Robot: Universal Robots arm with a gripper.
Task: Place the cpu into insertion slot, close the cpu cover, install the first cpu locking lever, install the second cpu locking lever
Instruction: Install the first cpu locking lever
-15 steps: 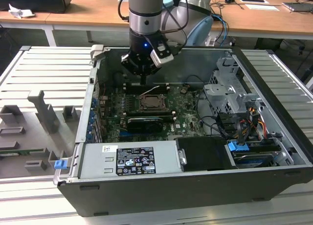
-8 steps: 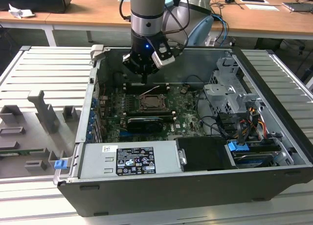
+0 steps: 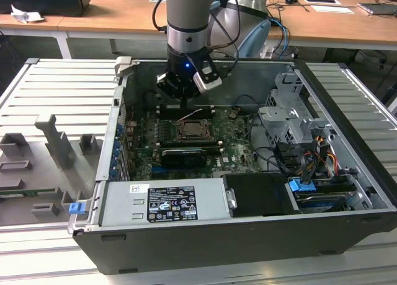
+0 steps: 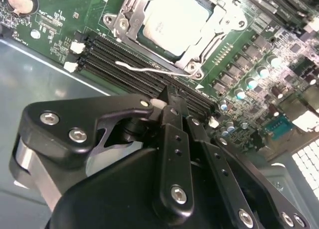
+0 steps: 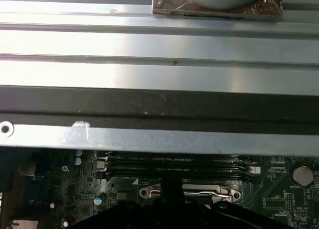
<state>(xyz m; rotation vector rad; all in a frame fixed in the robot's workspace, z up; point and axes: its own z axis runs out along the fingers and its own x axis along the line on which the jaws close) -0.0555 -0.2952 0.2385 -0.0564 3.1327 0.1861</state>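
Note:
The cpu (image 4: 174,20), a pale silver square, lies in the insertion slot (image 3: 192,131) on the green board. The cpu cover (image 4: 128,26), a silver frame, lies flat around it. A thin wire locking lever (image 4: 149,69) runs along the slot's far side and stands slightly raised; it appears as a pale line (image 3: 193,114) in the exterior view. My gripper (image 4: 169,97) hovers just behind the slot, over the black memory slots (image 4: 114,59). Its black fingers (image 4: 173,134) are pressed together with nothing between them, tips close to the lever. The lever (image 5: 184,192) also appears in the first wrist view.
The open computer case (image 3: 248,235) surrounds the board. A grey drive cage (image 3: 288,121) with cables stands at the exterior view's right, a power supply (image 3: 164,201) along the front, a black card (image 3: 183,155) in front of the slot. The case's back wall (image 5: 159,104) is close behind the gripper.

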